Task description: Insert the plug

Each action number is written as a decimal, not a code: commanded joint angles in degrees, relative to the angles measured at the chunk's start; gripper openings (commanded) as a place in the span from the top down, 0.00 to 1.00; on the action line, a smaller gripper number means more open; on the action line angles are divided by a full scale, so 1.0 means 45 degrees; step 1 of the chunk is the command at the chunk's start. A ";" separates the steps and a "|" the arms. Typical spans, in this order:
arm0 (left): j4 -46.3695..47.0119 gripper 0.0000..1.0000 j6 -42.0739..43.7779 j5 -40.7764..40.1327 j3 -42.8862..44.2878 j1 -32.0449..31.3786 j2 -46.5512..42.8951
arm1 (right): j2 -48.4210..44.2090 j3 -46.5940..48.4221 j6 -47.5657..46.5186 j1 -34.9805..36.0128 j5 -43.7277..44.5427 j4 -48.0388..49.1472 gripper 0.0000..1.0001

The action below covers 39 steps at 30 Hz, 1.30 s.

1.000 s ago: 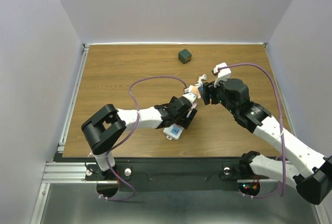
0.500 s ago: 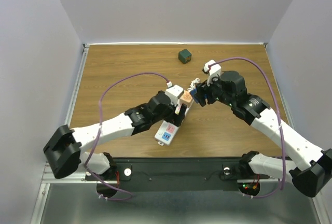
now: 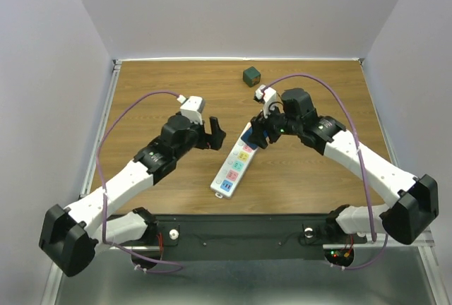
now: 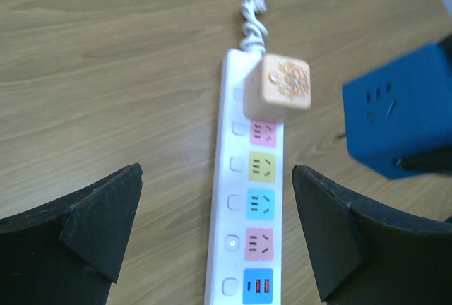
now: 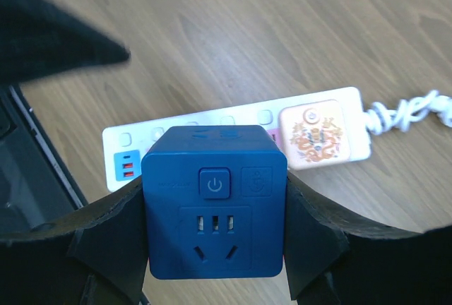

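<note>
Right hand [image 3: 262, 135] clamping blue plug [image 5: 214, 210] over power strip [image 3: 234, 167]; left hand [image 3: 213, 133] spread wide, near its left edge

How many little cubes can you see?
3. The right gripper holds a blue cube, a peach cube sits on the power strip, and a dark green cube rests far back on the table.

Power strip [image 3: 235, 164] lay diagonally mid-table [image 3: 155, 79], cube adapter [image 4: 285, 87] sitting on its far end, second cube [image 5: 214, 210] up in the air near that end. Small block [image 3: 251, 75] sat well behind.
</note>
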 commanded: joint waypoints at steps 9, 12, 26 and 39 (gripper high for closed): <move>0.0474 0.01 -0.0849 0.1729 0.0008 0.2025 -0.0674 | 0.1592 0.0688 -0.0700 0.0039 -0.2125 0.0399 1.00; 0.0533 0.01 -0.0849 0.1807 0.0007 0.2123 -0.0714 | 0.1709 0.0493 -0.0759 0.0137 -0.1969 0.0535 1.00; -0.1224 0.01 -0.0127 0.2822 0.1452 0.3001 -0.0402 | 0.3271 -0.0094 -0.0856 0.0996 -0.0348 0.1786 0.99; -0.1440 0.01 0.0362 0.3799 0.1492 0.4018 -0.0283 | 0.3837 -0.0406 -0.0916 0.1016 0.0804 0.2040 1.00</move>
